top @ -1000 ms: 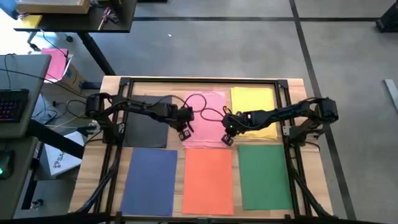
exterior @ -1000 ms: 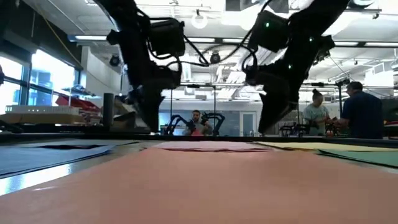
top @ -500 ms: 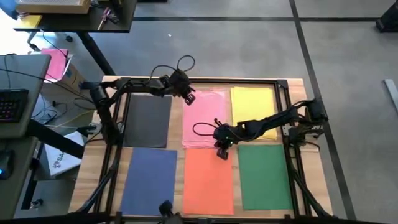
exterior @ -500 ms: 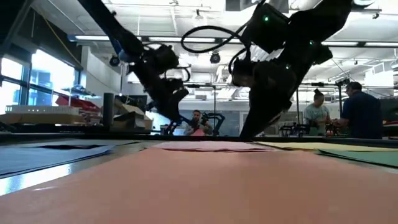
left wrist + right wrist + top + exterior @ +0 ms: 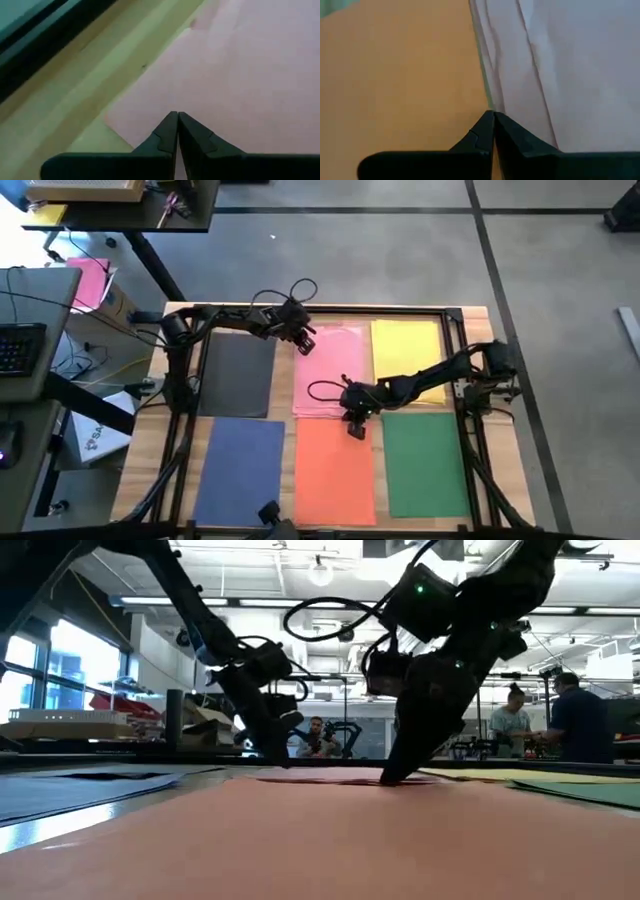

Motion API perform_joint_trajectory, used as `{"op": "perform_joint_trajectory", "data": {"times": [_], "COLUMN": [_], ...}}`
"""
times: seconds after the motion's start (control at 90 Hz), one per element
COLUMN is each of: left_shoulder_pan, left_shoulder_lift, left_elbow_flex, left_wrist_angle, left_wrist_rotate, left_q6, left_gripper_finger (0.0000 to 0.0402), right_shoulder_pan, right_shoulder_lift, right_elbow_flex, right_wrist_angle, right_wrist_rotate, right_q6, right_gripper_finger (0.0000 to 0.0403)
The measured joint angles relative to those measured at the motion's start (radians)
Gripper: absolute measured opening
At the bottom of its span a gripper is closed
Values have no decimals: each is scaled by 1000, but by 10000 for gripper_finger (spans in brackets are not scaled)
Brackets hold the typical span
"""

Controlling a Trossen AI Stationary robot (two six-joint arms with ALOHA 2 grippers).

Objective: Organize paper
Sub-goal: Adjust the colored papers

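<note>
Six stacks of paper lay flat on the wooden table [image 5: 470, 315] in two rows of three. Far row, from the left arm's side: dark grey stack [image 5: 237, 375], pink stack [image 5: 330, 365], yellow stack [image 5: 405, 345]. Near row: blue stack [image 5: 242, 470], orange stack [image 5: 335, 475], green stack [image 5: 425, 465]. Stacks sat close together, narrow strips of table between them.

Left gripper [image 5: 303, 340] was over the far corner of the pink stack on the grey stack's side. Left wrist view: its fingers [image 5: 165, 137] were pressed together to a point, nothing visibly between them, tips at the pink stack's corner [image 5: 235, 75] with bare wood beside it. Whether the tips touched the paper could not be told.

Right gripper [image 5: 355, 425] was at the near edge of the pink stack, where it meets the orange stack. Right wrist view: fingers [image 5: 482, 137] were closed tip to tip, nothing seen clamped, pointing at the seam between orange [image 5: 395, 80] and pink [image 5: 570, 65]. The pink stack showed several sheets out of line along that edge. Low view: right gripper [image 5: 392, 776] had its tip down at sheet level; left gripper [image 5: 278, 755] likewise low, farther back.

People [image 5: 565, 720] stood in the room behind the table.
</note>
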Motion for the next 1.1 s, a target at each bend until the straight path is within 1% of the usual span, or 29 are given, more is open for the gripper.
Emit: {"op": "perform_joint_trajectory", "data": {"times": [0.167, 0.256, 0.4, 0.6, 0.733, 0.878, 0.944, 1.1], "left_shoulder_pan": [-11, -20, -24, -24, -24, -24, -24, -22], "left_shoulder_lift": [-4, -5, -10, -44, -67, -61, -51, -26], "left_elbow_flex": [1, 2, 2, -1, 0, 0, 0, 0], "left_wrist_angle": [-33, -53, -61, -85, -74, -63, -38, 22], "left_wrist_rotate": [46, 50, 36, -31, -35, -36, -44, -80], "left_q6": [8, 9, 26, 45, 63, 88, 88, 75], "left_gripper_finger": [0, 0, 0, 0, 0, 0, 0, 0], "right_shoulder_pan": [0, -1, -1, -1, -2, 5, 14, 21], "right_shoulder_lift": [-6, -6, -6, -18, -37, -25, -17, -12], "right_elbow_flex": [0, 0, 0, 0, -3, -3, -3, -2], "right_wrist_angle": [-3, -4, -6, -27, -42, -19, -15, -7], "right_wrist_rotate": [30, 29, 19, 12, 11, 3, 14, 75], "right_q6": [5, 7, 14, 39, 59, 75, 67, 76], "right_gripper_finger": [0, 0, 0, 0, 0, 0, 0, 0]}}
